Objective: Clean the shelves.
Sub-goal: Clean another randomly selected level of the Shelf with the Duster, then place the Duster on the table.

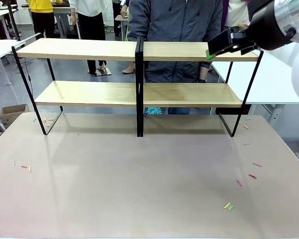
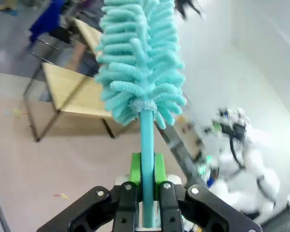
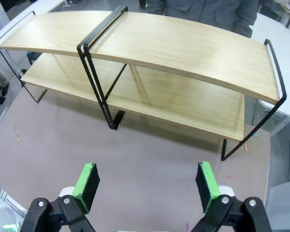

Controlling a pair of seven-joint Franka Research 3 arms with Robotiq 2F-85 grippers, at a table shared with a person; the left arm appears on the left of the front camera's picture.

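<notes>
Front view: the shelves [image 1: 139,74] stand at the far half of the table [image 1: 139,189], two long light-wood boards in a thin black frame with a black centre post; a person in a dark jacket [image 1: 176,30] stands just behind them. The right gripper [image 1: 224,46] hangs at the upper right, level with the top board's right end, fingers apart, nothing between them. Small coloured scraps [image 1: 249,175] lie scattered on the table near its right edge, with a few more near the left edge and by the left foot of the frame. Right wrist view: the right gripper [image 3: 147,186] looks down over the table in front of the shelves [image 3: 149,63], its green pads [image 3: 87,183] wide apart and empty; both boards look bare. Left wrist view: the left gripper [image 2: 145,191] is clamped on the thin teal handle of a duster [image 2: 140,63], whose fluffy teal head rises upright above the fingers. Part of the shelves [image 2: 72,92] shows beyond it to the left, partly hidden by the duster head, and the other white arm [image 2: 241,154] shows blurred at the right.
</notes>
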